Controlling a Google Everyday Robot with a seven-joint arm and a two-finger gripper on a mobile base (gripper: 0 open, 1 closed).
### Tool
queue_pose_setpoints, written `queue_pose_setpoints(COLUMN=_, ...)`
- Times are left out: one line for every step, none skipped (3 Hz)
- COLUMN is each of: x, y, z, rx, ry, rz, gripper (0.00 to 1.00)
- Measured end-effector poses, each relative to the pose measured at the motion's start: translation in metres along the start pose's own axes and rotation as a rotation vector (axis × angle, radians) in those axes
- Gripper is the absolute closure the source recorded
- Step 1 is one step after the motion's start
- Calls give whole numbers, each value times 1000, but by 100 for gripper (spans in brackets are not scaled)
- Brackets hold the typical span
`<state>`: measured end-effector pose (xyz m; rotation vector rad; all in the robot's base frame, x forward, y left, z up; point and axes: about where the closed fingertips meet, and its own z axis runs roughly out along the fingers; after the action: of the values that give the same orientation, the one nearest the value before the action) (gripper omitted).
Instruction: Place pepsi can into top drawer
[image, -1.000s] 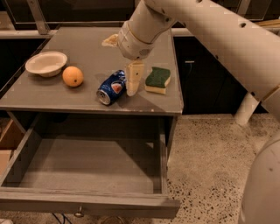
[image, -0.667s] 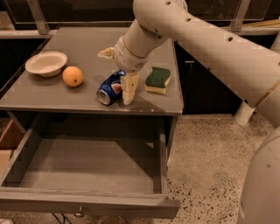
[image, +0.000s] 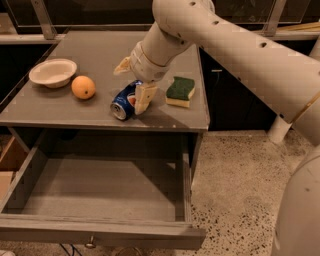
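Step in hand, by the look of things: grasp of the can (image: 121, 104). Location of can: on its side on the counter (image: 90, 50), close to the front edge at roughly 6 o'clock of the top, one silver end turned toward 7 o'clock. State of gripper (image: 129, 90): open, lowered over the can, one of the fingers (image: 144, 97) against or just beside the can's 3 o'clock flank, the other raised near 12 o'clock and apart from the metal. Before closing, centre the jaws across the round body, not over the silver ends, and lower to the height of the can's middle. Close slowly. Expect rolling from a round wall under uneven contact, so avoid any one-sided push toward the orange (image: 83, 87) at 9 o'clock or the bowl (image: 52, 72) at 10 o'clock. Keep clear of the sponge (image: 180, 91) at 3 o'clock of the can. Confirm a firm hold before lifting. Lift straight up, then carry toward 6 o'clock, past the counter's front edge, to the drawer (image: 100, 190) pulled out below. Lower well inside the drawer walls, release only near the drawer floor, and withdraw straight upward, away from the front panel and the counter's edge.
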<state>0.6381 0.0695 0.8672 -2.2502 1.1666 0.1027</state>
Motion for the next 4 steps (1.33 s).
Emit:
queue_pose_setpoints(x=0, y=0, z=0, rx=0, ry=0, rz=0, gripper=55)
queue_pose_setpoints(x=0, y=0, z=0, rx=0, ry=0, rz=0, gripper=80)
queue_pose_setpoints(x=0, y=0, z=0, rx=0, ry=0, rz=0, gripper=100)
queue_pose_setpoints(x=1, y=-1, z=-2, rx=2, ry=-1, rz=7, gripper=100)
